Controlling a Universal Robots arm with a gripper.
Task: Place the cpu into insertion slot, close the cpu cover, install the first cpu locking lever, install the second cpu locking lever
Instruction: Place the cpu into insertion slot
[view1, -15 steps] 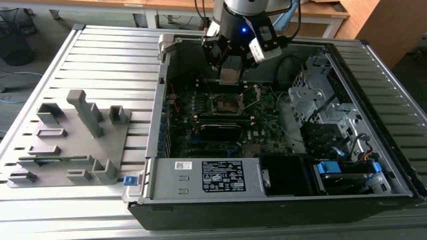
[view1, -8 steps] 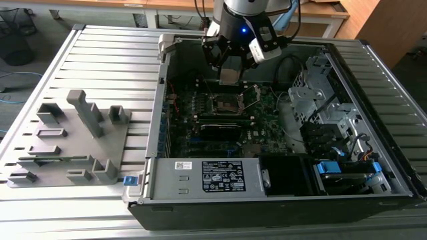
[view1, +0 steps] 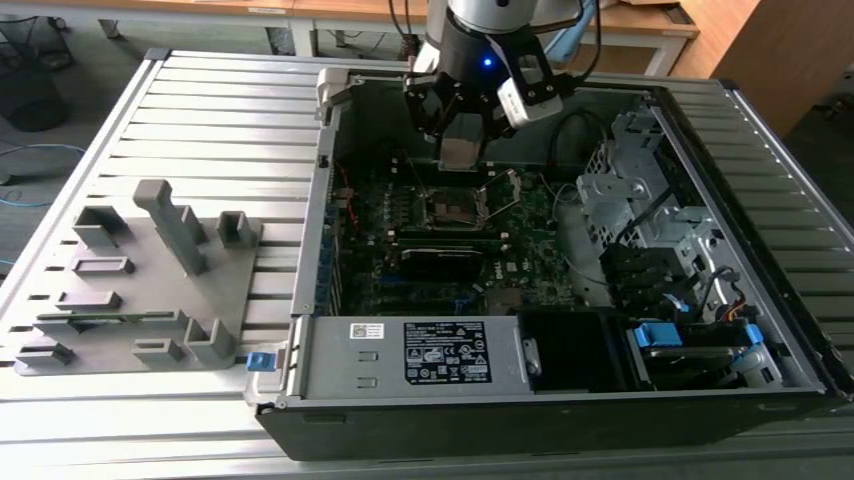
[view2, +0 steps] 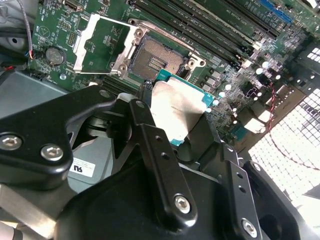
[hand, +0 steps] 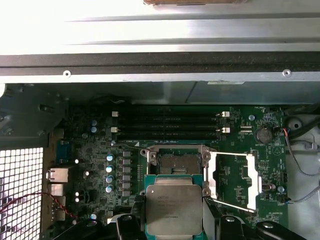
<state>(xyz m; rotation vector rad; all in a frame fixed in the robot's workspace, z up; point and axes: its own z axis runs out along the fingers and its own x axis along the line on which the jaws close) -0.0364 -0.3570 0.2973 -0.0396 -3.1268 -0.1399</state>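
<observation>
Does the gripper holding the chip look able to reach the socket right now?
Probably yes: the cover is swung open beside the socket, and nothing lies between it and the chip in the gripper.

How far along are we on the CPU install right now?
Nothing is finished yet. The gripper is shut on the cpu, holding it above the board near the insertion slot, whose dark centre is bare. The cpu cover lies flipped open beside the slot. Left: seating the chip, closing the cover, both locking levers.
</observation>
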